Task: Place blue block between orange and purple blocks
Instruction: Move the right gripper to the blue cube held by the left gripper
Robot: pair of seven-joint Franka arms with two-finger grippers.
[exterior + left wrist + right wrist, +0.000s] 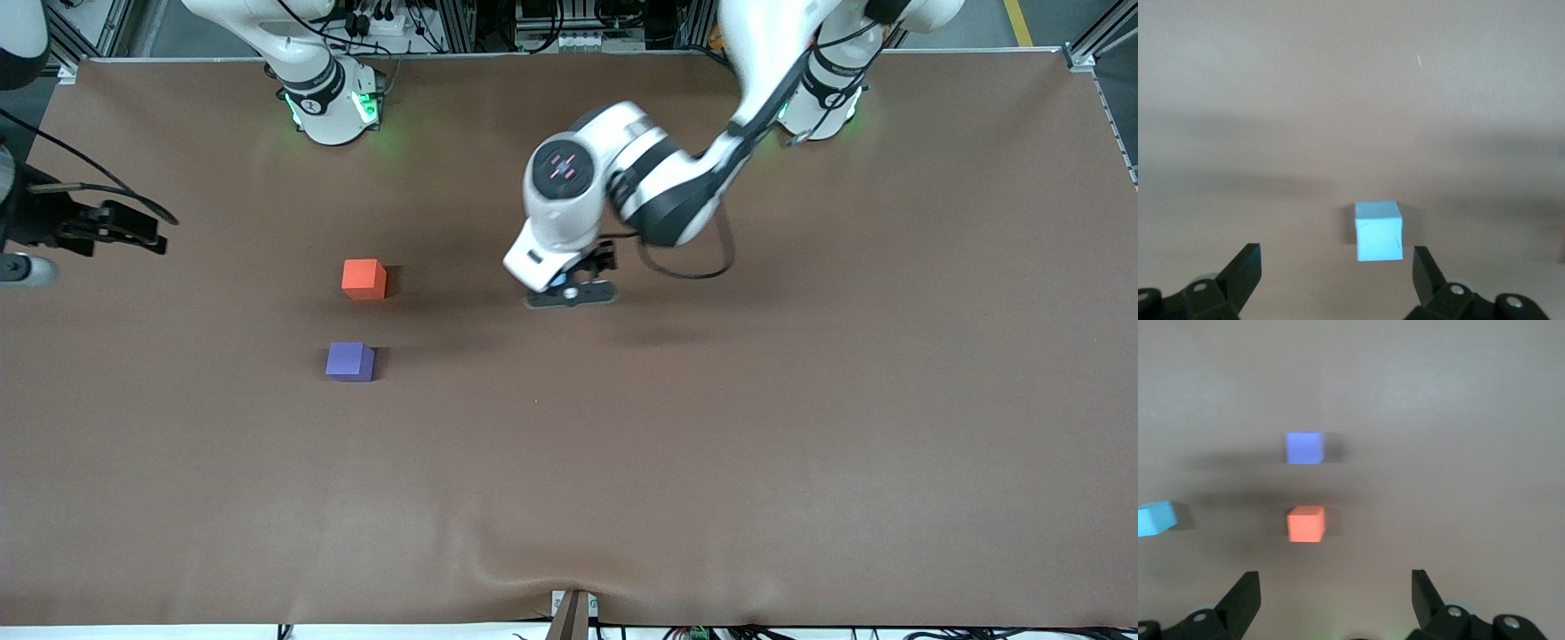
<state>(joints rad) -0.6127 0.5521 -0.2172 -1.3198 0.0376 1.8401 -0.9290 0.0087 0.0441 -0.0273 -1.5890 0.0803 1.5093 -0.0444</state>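
Observation:
The blue block (1378, 230) lies on the brown table, mostly hidden under my left hand in the front view (558, 281). My left gripper (569, 289) is open well above it. In the left wrist view (1336, 252) the block sits well below the fingertips, closer to one finger (1425, 267), untouched. The orange block (364, 278) and the purple block (349, 362) stand apart toward the right arm's end, purple nearer the front camera. My right gripper (1335, 577) is open and empty, moving high over the table with the orange block (1305, 523), purple block (1304, 447) and blue block (1156, 518) below.
A gap of bare table (356, 320) about one block wide separates the orange and purple blocks. My right gripper (89, 227) juts in at the right arm's end of the table. The left arm's cable (702, 267) hangs by its wrist.

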